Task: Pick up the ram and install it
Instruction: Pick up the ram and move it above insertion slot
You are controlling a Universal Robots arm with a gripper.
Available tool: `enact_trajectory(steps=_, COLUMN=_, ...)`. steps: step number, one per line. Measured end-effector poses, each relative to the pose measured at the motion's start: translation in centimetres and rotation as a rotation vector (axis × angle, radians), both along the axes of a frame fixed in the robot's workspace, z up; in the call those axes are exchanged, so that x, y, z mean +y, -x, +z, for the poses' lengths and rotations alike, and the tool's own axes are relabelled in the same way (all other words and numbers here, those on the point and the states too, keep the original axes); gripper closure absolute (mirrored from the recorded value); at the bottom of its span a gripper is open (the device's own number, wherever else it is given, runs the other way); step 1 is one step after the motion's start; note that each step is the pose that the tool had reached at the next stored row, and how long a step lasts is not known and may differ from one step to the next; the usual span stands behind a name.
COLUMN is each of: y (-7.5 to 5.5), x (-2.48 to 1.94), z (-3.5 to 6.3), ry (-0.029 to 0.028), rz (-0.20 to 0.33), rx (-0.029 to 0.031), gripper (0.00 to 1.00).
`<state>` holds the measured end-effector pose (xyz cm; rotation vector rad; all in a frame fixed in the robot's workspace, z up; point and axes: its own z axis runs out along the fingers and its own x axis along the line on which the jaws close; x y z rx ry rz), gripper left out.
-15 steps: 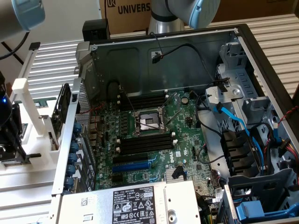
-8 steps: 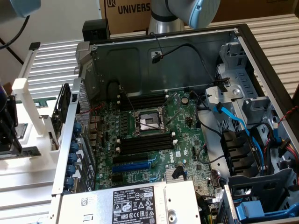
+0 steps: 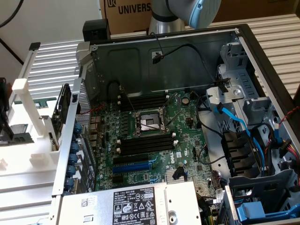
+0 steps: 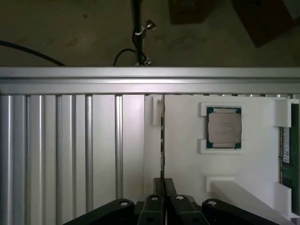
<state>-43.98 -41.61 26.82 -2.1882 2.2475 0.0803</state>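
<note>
Right at the wrist, the gripper (image 4: 162,187) has its jaws drawn in on a thin dark strip that runs straight away from the fingertips. That strip looks to be the ram (image 4: 162,140) standing on edge, though seen edge-on like this it is hard to be sure. Its long axis lines up with the gripper's own line, and the grip sits near the middle of the stick. It stands in a white tray (image 4: 187,159), with bare tray surface on either side of it. A processor chip (image 4: 224,130) sits in its own pocket well apart, and a second memory stick (image 4: 285,154) stands on edge at the tray's far side. Beyond the ram's far end an aluminium rail (image 4: 93,79) crosses the tray's edge. In the exterior view, the open computer case (image 3: 140,61) shows its motherboard (image 3: 187,140), with black memory slots (image 3: 145,143) lying empty.
</note>
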Motion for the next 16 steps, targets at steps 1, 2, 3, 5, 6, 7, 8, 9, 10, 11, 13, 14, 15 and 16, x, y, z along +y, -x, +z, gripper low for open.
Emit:
enact_trajectory(steps=1, y=0.0, x=0.0, z=0.48, ry=0.0004, rz=0.0, rx=0.0, gripper=0.88)
enact_trajectory(steps=2, y=0.0, x=0.0, z=0.93, ry=0.001, rz=-0.001, rx=0.0, gripper=0.88)
enact_trajectory(steps=3, y=0.0, x=0.0, z=1.37, ry=0.0017, rz=-0.001, rx=0.0001, gripper=0.88)
enact_trajectory(steps=5, y=-0.1, x=0.0, z=2.28, ry=0.0035, rz=-0.001, rx=0.0, gripper=0.88)
enact_trajectory(steps=6, y=-0.3, x=0.0, z=2.74, ry=0.0047, rz=-0.001, rx=0.0, gripper=0.88)
enact_trajectory(steps=7, y=-0.4, x=0.0, z=3.2, ry=0.0059, rz=-0.001, rx=0.0002, gripper=0.88)
enact_trajectory(steps=8, y=-0.9, x=0.0, z=4.57, ry=0.0087, rz=-0.001, rx=0.0001, gripper=0.88)
enact_trajectory(steps=9, y=-1.2, x=0.0, z=5.04, ry=0.0093, rz=-0.001, rx=0.0, gripper=0.88)
enact_trajectory(steps=10, y=-1.4, x=0.0, z=5.49, ry=0.0098, rz=-0.001, rx=0.0, gripper=0.88)
enact_trajectory(steps=11, y=-1.6, x=0.0, z=5.94, ry=0.0104, rz=-0.001, rx=0.0001, gripper=0.88)
enact_trajectory(steps=13, y=-2.4, x=0.0, z=7.31, ry=0.0109, rz=-0.001, rx=0.0002, gripper=0.88)
enact_trajectory(steps=14, y=-2.6, x=0.0, z=7.75, ry=0.0107, rz=-0.001, rx=0.0, gripper=0.88)
enact_trajectory(steps=15, y=-3.0, x=0.0, z=8.23, ry=0.0107, rz=-0.001, rx=-0.0001, gripper=0.88)
enact_trajectory(steps=16, y=-3.6, x=0.0, z=9.13, ry=0.0109, rz=-0.001, rx=0.0, gripper=0.88)
